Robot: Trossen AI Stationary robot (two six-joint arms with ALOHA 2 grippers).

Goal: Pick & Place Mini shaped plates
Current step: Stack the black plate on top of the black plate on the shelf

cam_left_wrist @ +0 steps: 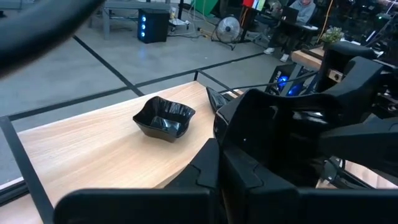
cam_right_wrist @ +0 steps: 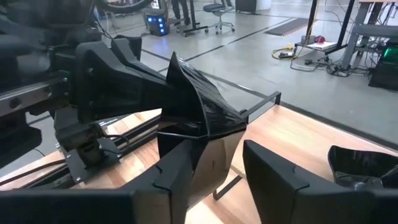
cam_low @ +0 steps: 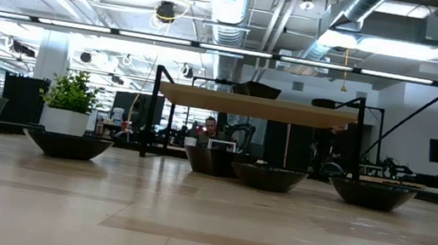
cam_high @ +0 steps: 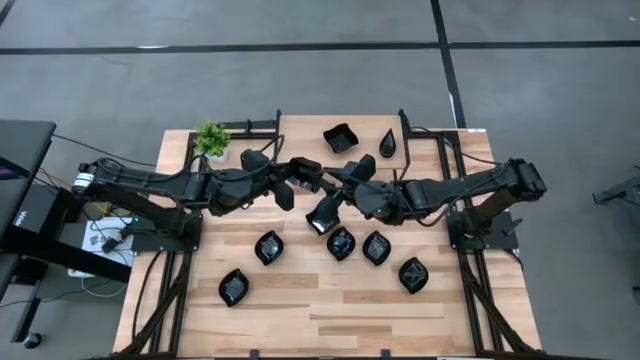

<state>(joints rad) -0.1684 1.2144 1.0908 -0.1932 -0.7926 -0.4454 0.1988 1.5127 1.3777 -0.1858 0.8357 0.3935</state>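
Note:
Both arms meet over the middle of the table. A glossy black mini plate point(cam_right_wrist: 202, 106) stands on edge in the air, with my left gripper point(cam_right_wrist: 163, 79) point(cam_high: 303, 178) shut on its rim. My right gripper point(cam_right_wrist: 224, 152) point(cam_high: 323, 214) is right beside it, fingers point(cam_right_wrist: 280, 180) spread open and nothing pinched between them. A wavy-edged square plate point(cam_high: 340, 137) point(cam_left_wrist: 163, 118) and a teardrop plate point(cam_high: 388, 143) lie at the back. Several leaf-shaped plates lie in front, among them ones at the left point(cam_high: 268, 246) and right point(cam_high: 413, 274); the low view shows a row of them point(cam_low: 267, 177).
A small green potted plant point(cam_high: 211, 138) point(cam_low: 70, 102) stands at the table's back left corner. Black frame rails point(cam_high: 450, 150) run along the table's sides and back. Bare wood point(cam_high: 330, 320) stretches along the front edge. A person sits far behind the table in the room.

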